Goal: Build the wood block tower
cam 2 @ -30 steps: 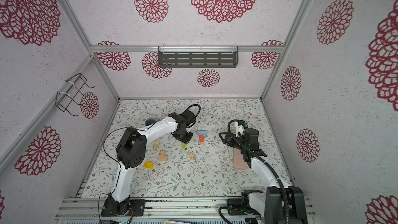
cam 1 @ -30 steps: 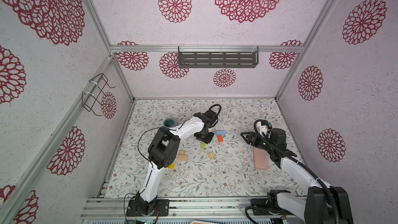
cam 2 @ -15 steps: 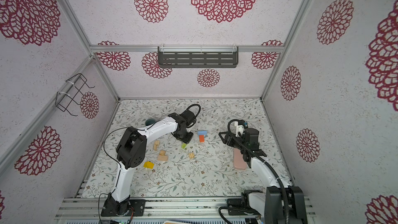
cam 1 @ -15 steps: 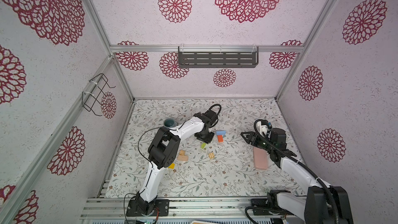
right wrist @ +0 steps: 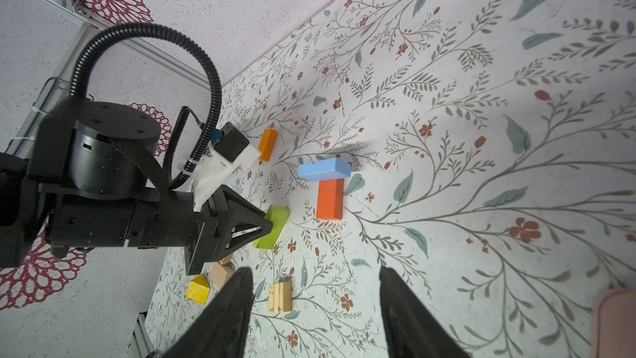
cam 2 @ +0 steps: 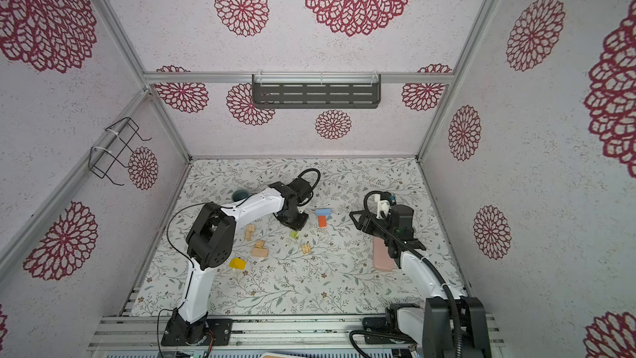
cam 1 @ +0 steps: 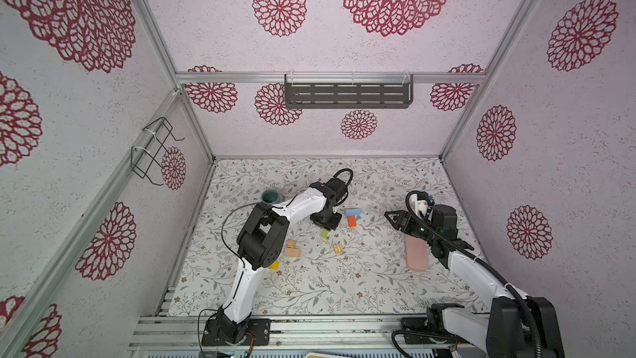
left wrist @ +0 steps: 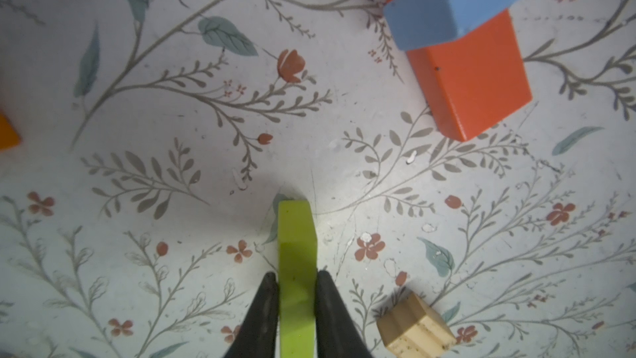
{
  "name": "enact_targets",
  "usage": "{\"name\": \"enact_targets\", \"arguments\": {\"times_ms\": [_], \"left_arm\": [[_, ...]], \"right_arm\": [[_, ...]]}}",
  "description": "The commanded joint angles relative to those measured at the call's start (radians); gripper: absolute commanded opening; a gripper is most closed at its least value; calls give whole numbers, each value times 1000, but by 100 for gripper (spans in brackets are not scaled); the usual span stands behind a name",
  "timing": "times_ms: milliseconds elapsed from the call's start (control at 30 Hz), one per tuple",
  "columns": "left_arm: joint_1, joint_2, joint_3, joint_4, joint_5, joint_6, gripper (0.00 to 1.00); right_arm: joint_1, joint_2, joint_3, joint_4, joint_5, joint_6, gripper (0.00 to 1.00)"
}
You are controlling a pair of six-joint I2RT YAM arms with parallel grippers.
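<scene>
1. Two black fingers of the left gripper pinch the green block across its narrow sides, near one end. Whether it rests on the mat or hangs just clear of it, I cannot tell.
2. Judging by looks, it is light, rigid painted wood. The smooth faces may slip, so a hold nearer its middle would likely tilt less.
3. It sits mid-table, near the blue block, which touches the red-orange block. A small tower stands already.
4. Well apart, the right gripper hangs with fingers spread and nothing between them.
</scene>
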Motion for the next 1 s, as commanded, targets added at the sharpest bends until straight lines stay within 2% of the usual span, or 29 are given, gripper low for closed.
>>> {"name": "enact_targets", "arguments": {"times_ms": [0, 333, 567, 767, 967], "left_arm": [[10, 7, -5, 6, 9, 13, 17], [4, -34, 77, -87, 19, 88, 14], [-55, -44, 237, -172, 85, 291, 16], [-101, 45, 422, -279, 117, 484, 20], [-96, 115, 567, -300, 154, 580, 20]], "right_arm": [[-2, -5, -5, 30, -15, 8, 62], [-2, -7, 4, 23, -22, 11, 62], [-11, -22, 31, -22, -22, 3, 62], [-46, -48, 31, -39, -20, 5, 62], [-67, -48, 27, -24, -20, 25, 61]]}}
